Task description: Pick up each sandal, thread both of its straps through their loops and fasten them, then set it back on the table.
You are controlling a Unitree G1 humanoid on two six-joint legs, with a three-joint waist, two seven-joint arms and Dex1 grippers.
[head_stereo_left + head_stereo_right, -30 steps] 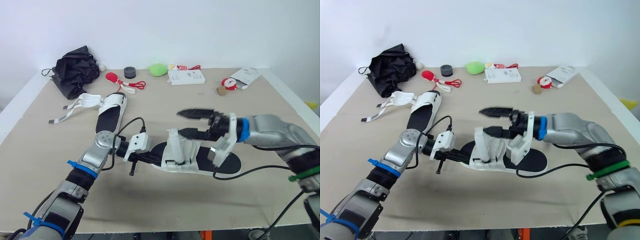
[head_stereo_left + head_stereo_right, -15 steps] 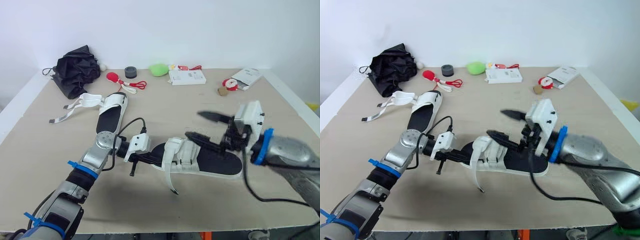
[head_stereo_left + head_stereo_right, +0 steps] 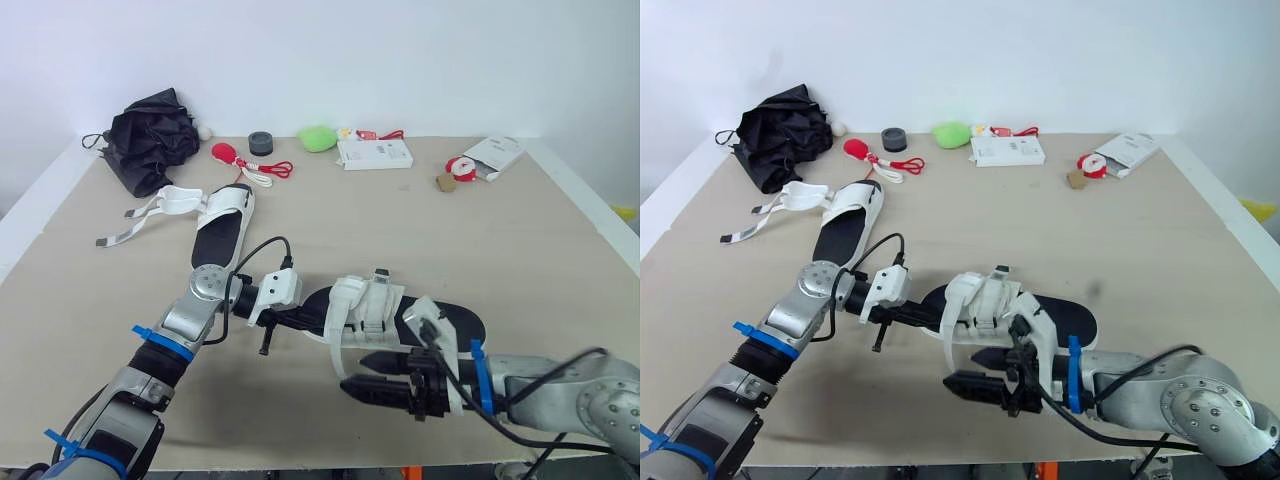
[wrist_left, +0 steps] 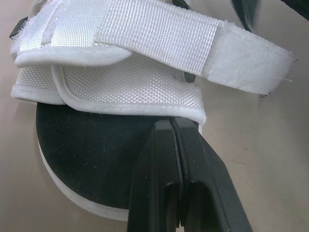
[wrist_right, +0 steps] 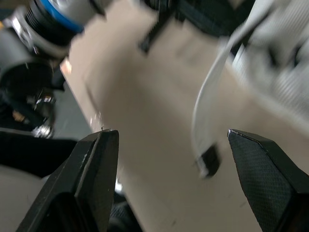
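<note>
The near sandal [image 3: 440,322], white straps over a black footbed, lies mid-table. One strap [image 3: 334,350] hangs loose off its near side; its end [image 5: 208,162] dangles in the right wrist view. My left gripper [image 3: 291,316] is shut, its fingers [image 4: 179,169] resting on the toe of the footbed [image 4: 87,145]. In front of the sandal, low over the table, my right gripper [image 3: 355,372] is open and holds nothing, with the loose strap between its fingers [image 5: 99,159] and beyond them. A second sandal [image 3: 222,228] lies at the back left with its straps [image 3: 150,210] spread open.
Along the far edge sit a black bundle [image 3: 150,140], a red item with cord [image 3: 226,154], a black roll [image 3: 260,144], a green lump [image 3: 316,138], a white box [image 3: 373,153] and an open packet [image 3: 490,153]. The table's front edge [image 3: 300,462] is close to the right gripper.
My right gripper moved from above the sandal's heel down to its near side by the front edge. A strap it had been at dropped loose. The left arm held still.
</note>
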